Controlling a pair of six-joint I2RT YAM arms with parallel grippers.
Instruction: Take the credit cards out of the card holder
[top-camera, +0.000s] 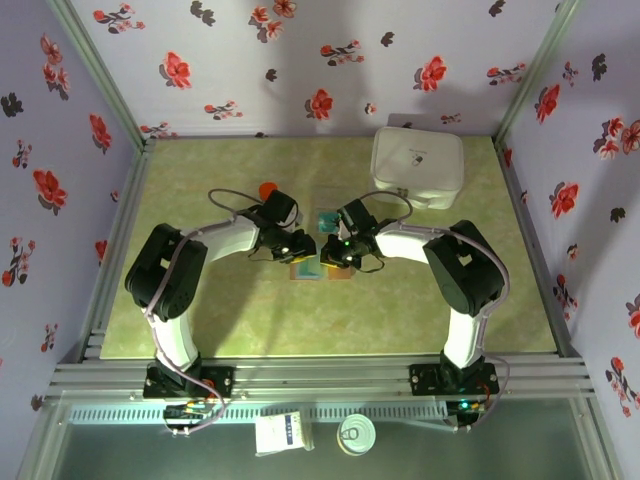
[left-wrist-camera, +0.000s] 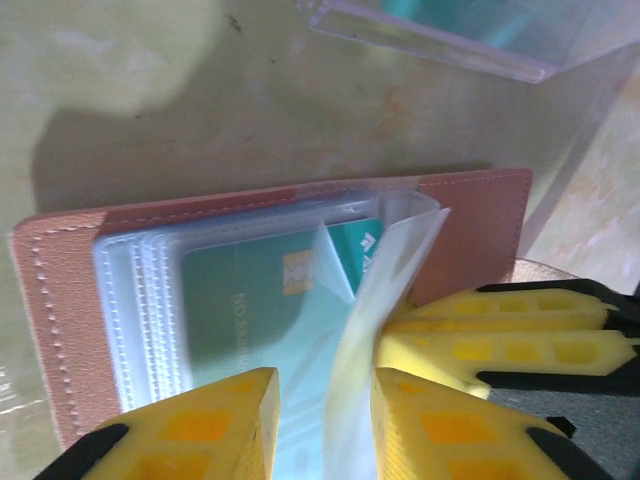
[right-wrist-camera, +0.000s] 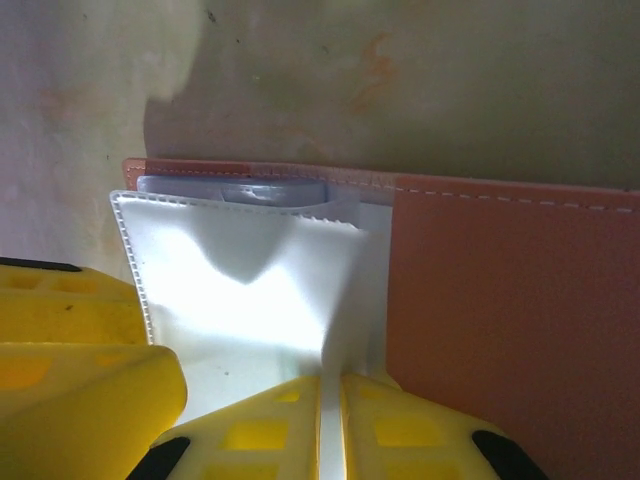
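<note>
Looking down from above, the card holder (top-camera: 312, 270) is seen lying open near the middle of the table (top-camera: 330, 320). The left gripper (top-camera: 297, 247) and the right gripper (top-camera: 336, 253) are crowded close over it, so a knock between them is judged the first risk. Open table is left toward the near edge, and a white box (top-camera: 417, 167) stands well apart at the far right. In the left wrist view, a teal card (left-wrist-camera: 260, 300) is seen lodged in its pocket. The left fingers (left-wrist-camera: 225, 425) are spread astride it with nothing clamped, a clear sleeve (left-wrist-camera: 395, 265) is lifted by the right fingers (left-wrist-camera: 500, 335), and a clear tray (left-wrist-camera: 450, 40) lies beyond the holder's far edge. In the right wrist view, the right fingers are clenched on that sleeve's edge. If the sleeve is pulled harder, it could be torn at its stitching, or the whole holder could be dragged or flipped, since it is judged to be pinned only lightly.
</note>
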